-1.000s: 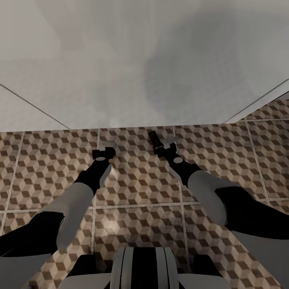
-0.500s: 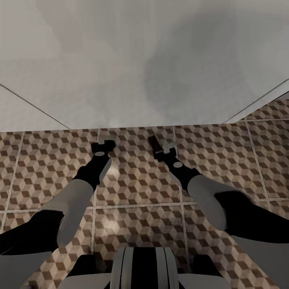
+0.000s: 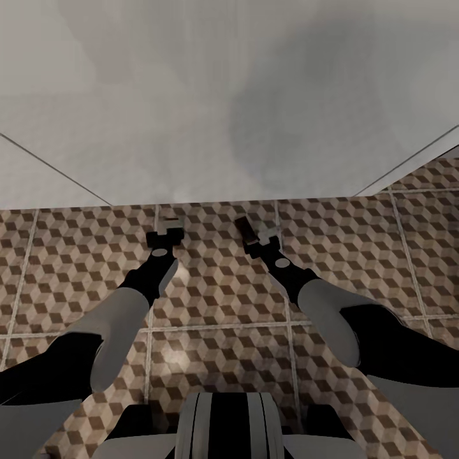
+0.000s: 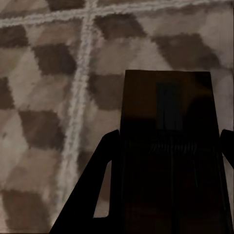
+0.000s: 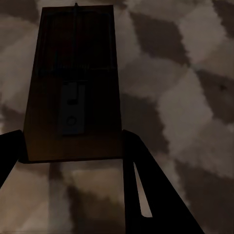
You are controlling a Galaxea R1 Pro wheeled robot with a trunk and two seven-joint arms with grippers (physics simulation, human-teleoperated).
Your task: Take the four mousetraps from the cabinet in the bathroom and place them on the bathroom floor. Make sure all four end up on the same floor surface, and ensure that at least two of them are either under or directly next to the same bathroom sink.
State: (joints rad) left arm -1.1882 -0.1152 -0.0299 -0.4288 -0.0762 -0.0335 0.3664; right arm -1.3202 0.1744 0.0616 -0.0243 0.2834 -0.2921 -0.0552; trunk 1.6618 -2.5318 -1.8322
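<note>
both my arms reach forward and down over the brown, beige and cream cube-patterned tiled bathroom floor point(image 3: 217, 299), close to the foot of a pale grey-white cabinet-like fixture.

left end effector point(image 3: 167, 231): the left wrist view shows a flat rectangular dark brown wooden mousetrap point(image 4: 168, 146) between the two fingers, long axis running straight out along them and past the tips. i judge it clenched on the board.

right end effector point(image 3: 255, 234): a second flat brown wooden mousetrap with dark wire point(image 5: 73, 83) lies the same way, long axis along the fingers, projecting toward the fixture. fingers sit at its near edge either side; i cannot tell whether they grip or have let go.

both boards hang low over the tiles; contact is not readable. the two lie side by side, apart, each dead ahead of its own arm.
</note>
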